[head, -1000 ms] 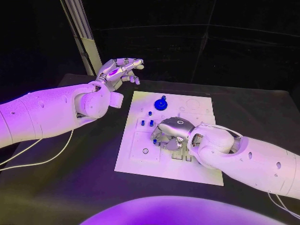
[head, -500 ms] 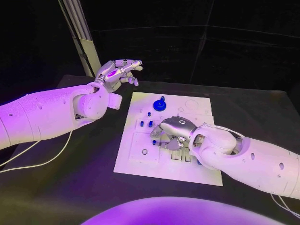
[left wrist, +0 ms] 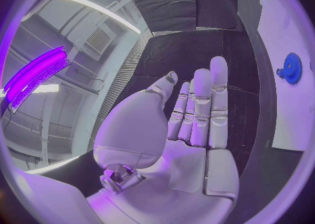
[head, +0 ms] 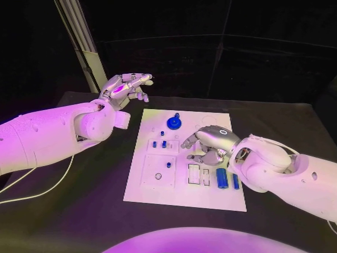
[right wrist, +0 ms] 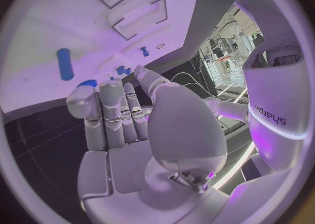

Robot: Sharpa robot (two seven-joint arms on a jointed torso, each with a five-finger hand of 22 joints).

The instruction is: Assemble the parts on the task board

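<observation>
The white task board (head: 180, 192) lies in the middle of the table. A blue gear with a knob (head: 173, 123) stands near its far edge, with small blue pegs (head: 159, 143) just in front of it. Two blue cylinders (head: 228, 179) lie side by side on the board's right part, beside two long slots (head: 199, 175). My right hand (head: 210, 142) hovers low over the board's middle right, fingers bent down and holding nothing. My left hand (head: 125, 86) is raised beyond the board's far left corner, fingers straight and empty. The left wrist view shows that hand (left wrist: 197, 119) and the gear (left wrist: 291, 67).
The black table (head: 77, 211) surrounds the board. A pale upright pole (head: 81, 47) stands behind my left hand. A white cable (head: 39, 190) trails under my left arm. The right wrist view shows my right hand (right wrist: 125, 124), the board (right wrist: 52, 19) and a blue cylinder (right wrist: 63, 62).
The camera has shifted. My right hand has moved toward the board's right side, and the two blue cylinders that it hid now show. My left hand stays raised.
</observation>
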